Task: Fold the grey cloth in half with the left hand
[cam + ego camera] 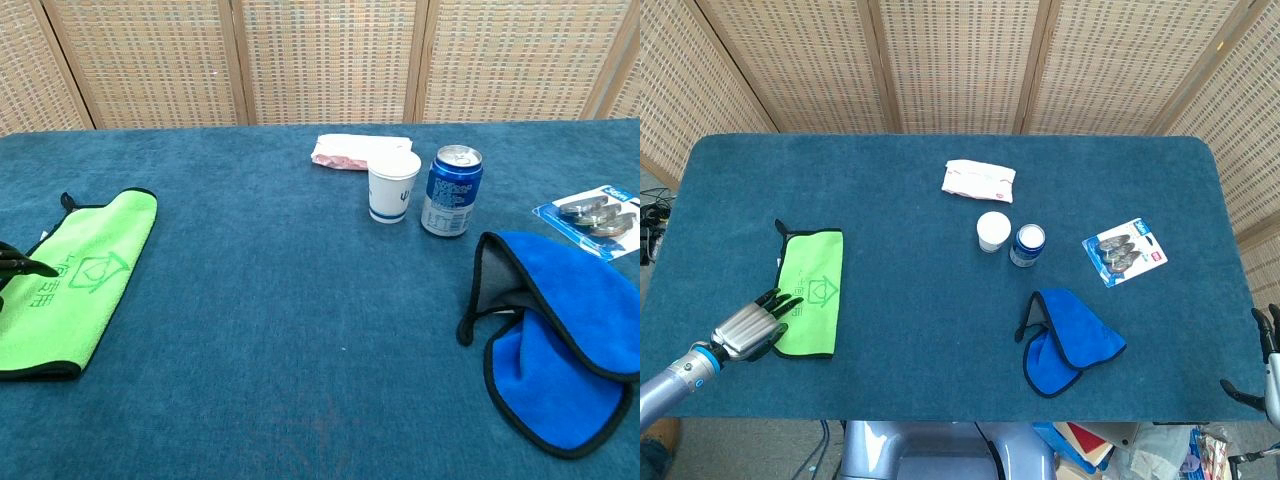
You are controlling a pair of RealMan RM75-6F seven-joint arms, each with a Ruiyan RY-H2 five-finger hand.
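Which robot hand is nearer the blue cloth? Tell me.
Right. The right robot hand sits at the table's right edge, just beyond the blue cloth; the left robot hand rests on the green cloth, far across.

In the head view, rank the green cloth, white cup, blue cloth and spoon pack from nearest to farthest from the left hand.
From the left hand:
1. Green cloth, under its fingers.
2. White cup, table centre.
3. Blue cloth, right front.
4. Spoon pack, far right.

2 cloths (810, 291) (1068, 340), 1 cup (993, 231), 1 can (1028, 244), 2 pkts (978, 180) (1125, 251).
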